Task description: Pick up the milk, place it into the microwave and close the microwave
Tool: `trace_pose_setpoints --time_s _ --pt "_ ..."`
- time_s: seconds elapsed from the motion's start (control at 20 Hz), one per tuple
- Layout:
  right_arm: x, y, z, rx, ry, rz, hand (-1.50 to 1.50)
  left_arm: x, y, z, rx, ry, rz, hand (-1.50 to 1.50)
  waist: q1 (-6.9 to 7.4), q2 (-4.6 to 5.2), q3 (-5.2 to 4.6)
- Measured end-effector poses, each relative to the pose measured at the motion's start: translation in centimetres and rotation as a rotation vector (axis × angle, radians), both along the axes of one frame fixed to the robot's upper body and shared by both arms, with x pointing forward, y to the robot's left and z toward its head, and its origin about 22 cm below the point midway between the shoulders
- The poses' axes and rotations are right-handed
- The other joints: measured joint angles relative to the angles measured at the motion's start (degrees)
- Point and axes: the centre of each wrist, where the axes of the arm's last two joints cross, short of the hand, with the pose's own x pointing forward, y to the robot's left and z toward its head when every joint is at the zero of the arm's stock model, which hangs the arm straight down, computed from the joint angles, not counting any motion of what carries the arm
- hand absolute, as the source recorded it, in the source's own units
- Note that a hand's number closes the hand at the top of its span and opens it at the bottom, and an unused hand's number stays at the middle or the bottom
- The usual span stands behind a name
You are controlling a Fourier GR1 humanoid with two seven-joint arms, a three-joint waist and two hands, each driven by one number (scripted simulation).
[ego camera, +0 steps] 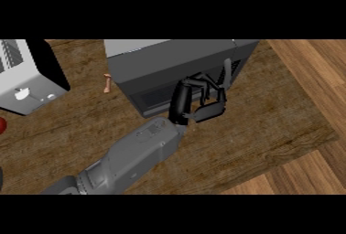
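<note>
From the head view, a dark grey boxy microwave (177,68) sits on the wood-grain bench (270,123), its dark front panel facing the robot. One grey forearm comes up from the lower left edge, and its black robot hand (202,103) lies against the microwave's front, near the right side, by what looks like a thin upright handle on the door. The fingers are bent toward that front; I cannot tell whether they are hooked on anything or just pressing, and no object shows inside them. Which arm this is cannot be read from the frame; I take it for the right. The other robot hand is out of sight.

The milk is nowhere visible. It may already be inside the microwave, hidden behind the front panel, but that is a guess.

To the left stands a white and black appliance (27,73), with a small tan peg-like object (107,83) on the bench between it and the microwave.

Risks, as I judge them: the fingers could slide off the door handle, leaving it ajar, or a sideways push could shift the microwave.
</note>
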Motion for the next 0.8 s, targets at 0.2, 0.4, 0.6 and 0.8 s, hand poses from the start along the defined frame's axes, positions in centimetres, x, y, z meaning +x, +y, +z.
trace_pose_setpoints --time_s 0.2,0.4,0.6,0.8 --pt "-0.2 -0.1 0.2 -0.004 0.003 0.020 -1.50 0.0 -0.2 0.1 0.021 0.022 0.000 1.50 0.32 -0.23 -0.06" --pt "-0.5 -0.5 0.6 -0.004 -0.003 0.017 -1.50 -0.2 -0.5 0.0 0.037 0.045 -0.004 1.50 1.05 -0.50 -0.16" --pt "-1.0 -0.9 0.7 0.001 0.004 0.009 -1.50 -0.3 -0.6 0.0 0.033 0.067 -0.018 -1.50 1.97 -0.67 -0.28" --pt "-1.4 -1.4 1.0 -0.005 0.007 -0.003 -1.50 -0.5 -0.7 -0.1 0.019 0.081 -0.044 -1.50 2.86 -0.78 -0.41"
